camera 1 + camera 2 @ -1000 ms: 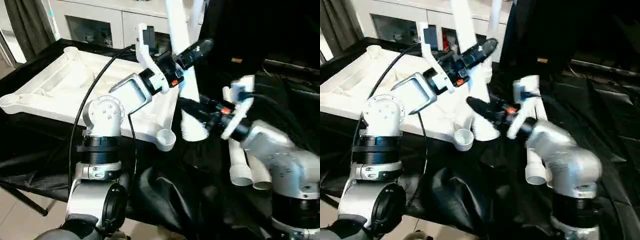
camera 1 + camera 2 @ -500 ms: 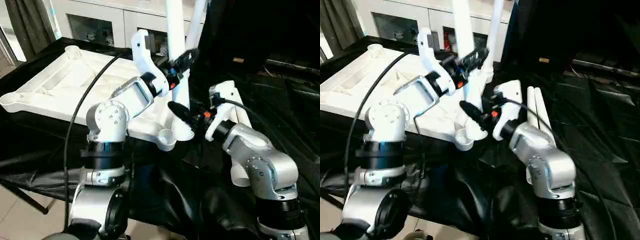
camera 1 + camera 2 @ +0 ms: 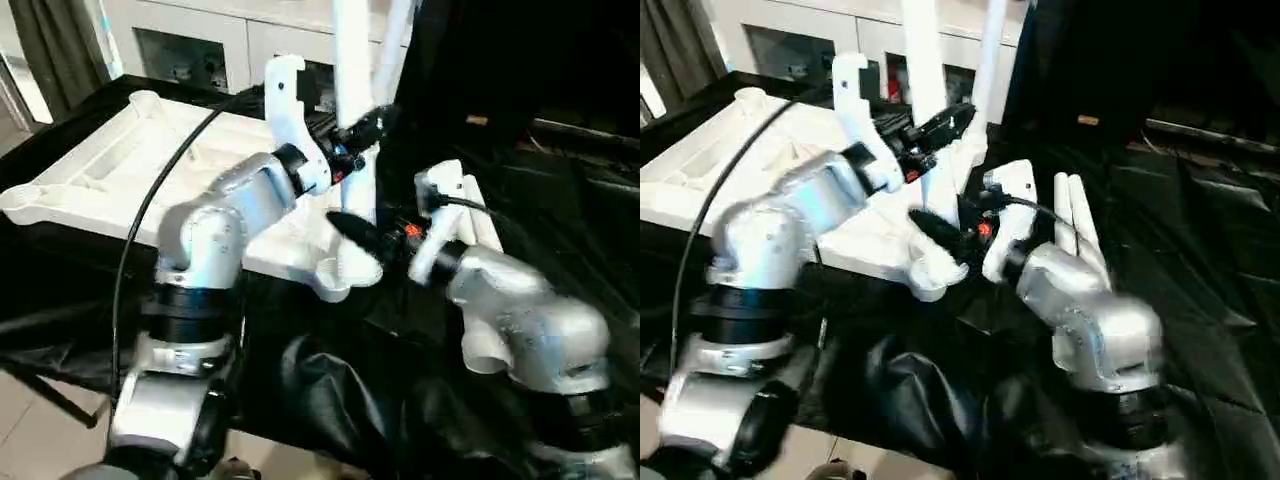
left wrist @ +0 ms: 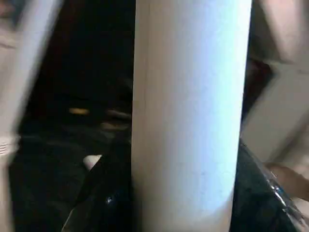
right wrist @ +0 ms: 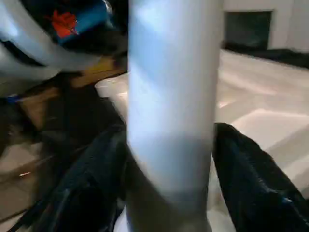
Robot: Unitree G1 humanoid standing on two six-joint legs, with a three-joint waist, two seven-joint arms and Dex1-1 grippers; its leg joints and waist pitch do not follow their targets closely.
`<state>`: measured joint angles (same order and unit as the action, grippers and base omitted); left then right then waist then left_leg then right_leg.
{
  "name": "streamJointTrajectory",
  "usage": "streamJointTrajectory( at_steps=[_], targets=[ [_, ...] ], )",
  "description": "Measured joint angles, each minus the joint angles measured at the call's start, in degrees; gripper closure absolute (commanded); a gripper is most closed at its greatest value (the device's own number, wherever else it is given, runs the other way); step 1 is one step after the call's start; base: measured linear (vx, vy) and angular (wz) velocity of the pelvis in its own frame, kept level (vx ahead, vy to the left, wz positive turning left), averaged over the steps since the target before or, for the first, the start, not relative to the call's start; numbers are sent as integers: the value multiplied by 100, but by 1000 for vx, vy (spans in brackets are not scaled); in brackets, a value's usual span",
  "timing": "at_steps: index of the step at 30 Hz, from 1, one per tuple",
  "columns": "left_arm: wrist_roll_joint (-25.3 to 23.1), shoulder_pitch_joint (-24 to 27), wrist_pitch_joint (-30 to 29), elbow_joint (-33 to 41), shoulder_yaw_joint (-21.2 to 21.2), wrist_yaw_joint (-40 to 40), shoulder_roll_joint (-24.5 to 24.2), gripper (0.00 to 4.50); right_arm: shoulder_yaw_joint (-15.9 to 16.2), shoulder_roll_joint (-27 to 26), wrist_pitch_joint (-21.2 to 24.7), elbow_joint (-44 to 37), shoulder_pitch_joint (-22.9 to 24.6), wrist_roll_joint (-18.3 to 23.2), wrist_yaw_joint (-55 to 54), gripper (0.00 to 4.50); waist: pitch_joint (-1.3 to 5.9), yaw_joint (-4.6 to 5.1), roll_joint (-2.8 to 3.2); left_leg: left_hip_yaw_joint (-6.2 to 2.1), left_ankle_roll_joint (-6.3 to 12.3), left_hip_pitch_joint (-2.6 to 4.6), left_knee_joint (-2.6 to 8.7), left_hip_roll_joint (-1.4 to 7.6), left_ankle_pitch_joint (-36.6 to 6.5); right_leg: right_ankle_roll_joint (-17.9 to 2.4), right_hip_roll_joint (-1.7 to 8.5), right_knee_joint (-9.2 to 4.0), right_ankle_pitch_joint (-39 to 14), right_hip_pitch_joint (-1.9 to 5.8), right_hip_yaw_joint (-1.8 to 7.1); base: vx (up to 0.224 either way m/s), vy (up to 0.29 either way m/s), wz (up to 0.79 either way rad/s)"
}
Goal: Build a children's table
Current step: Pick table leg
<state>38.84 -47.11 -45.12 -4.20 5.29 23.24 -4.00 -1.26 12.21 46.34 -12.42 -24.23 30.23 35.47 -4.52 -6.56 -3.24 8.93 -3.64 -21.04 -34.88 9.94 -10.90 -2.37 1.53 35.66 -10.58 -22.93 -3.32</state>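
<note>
— White ribbed plastic tabletop [image 3: 130,160] lies underside-up on the black cloth [image 3: 560,170], so its corner sockets face up?

— Yes. The left gripper [image 3: 362,128] clasps the upright white tapered leg [image 3: 352,60] higher up; the right gripper [image 3: 350,228] clamps it low, likely steering it into the near corner socket [image 3: 335,277]. Spare legs [image 3: 1072,215] wait further right.

head stereo downward, wrist views hugging leg [image 4: 186,121]

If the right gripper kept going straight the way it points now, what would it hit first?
The upright leg: it stands between the right gripper fingers, at the table top near corner. Beyond it, probably the table top itself; depth is unclear.
</note>
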Motion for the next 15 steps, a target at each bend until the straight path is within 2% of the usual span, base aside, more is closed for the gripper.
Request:
streamJointTrajectory(
  at_steps=[2, 5, 8, 12, 13, 15],
  targets=[
    [201, 0, -145, 95, -16, 515, -239, 264, -123, 181, 383, -54, -6, 452, 345, 122, 0, 0, 8, 0, 0, 1, 1, 0, 0, -1, 0, 1, 0, 0, 0, 0, 0, 0],
    [542, -4, -450, 127, -28, 1166, -478, 264, -335, 453, 862, -94, -94, 1021, 734, 119, 0, -6, 14, 0, 0, 1, -5, 2, 1, -2, 0, 3, 1, 2, -3, 0, 0, 0],
    [900, -18, -695, 187, -61, 1662, -520, 264, -399, 674, 1168, -102, -130, 1390, 1047, 119, 1, -7, 13, 1, 1, 0, -11, 4, 1, -3, 1, 3, 2, 6, -6, 0, 0, 0],
    [1178, -64, -896, 278, -75, 2004, -531, 264, -366, 824, 1376, -108, -155, 1638, 1316, 119, 1, -6, 13, 1, 1, 1, -13, 6, 3, -4, 1, 6, 2, 7, -9, 0, 0, 0],
    [1212, -64, -910, 298, -75, 2036, -529, 264, -347, 836, 1400, -113, -174, 1657, 1345, 147, 1, -2, 13, 1, 1, 1, -13, 8, 5, -3, 1, 6, 2, 7, -11, 0, 0, 0],
    [1246, -65, -935, 303, -96, 2095, -496, 264, -247, 866, 1483, -115, -238, 1699, 1371, 154, 1, 3, 13, 1, 1, 0, -13, 9, 9, -2, 1, 6, 1, 8, -16, 0, 0, 0]
  ],
)
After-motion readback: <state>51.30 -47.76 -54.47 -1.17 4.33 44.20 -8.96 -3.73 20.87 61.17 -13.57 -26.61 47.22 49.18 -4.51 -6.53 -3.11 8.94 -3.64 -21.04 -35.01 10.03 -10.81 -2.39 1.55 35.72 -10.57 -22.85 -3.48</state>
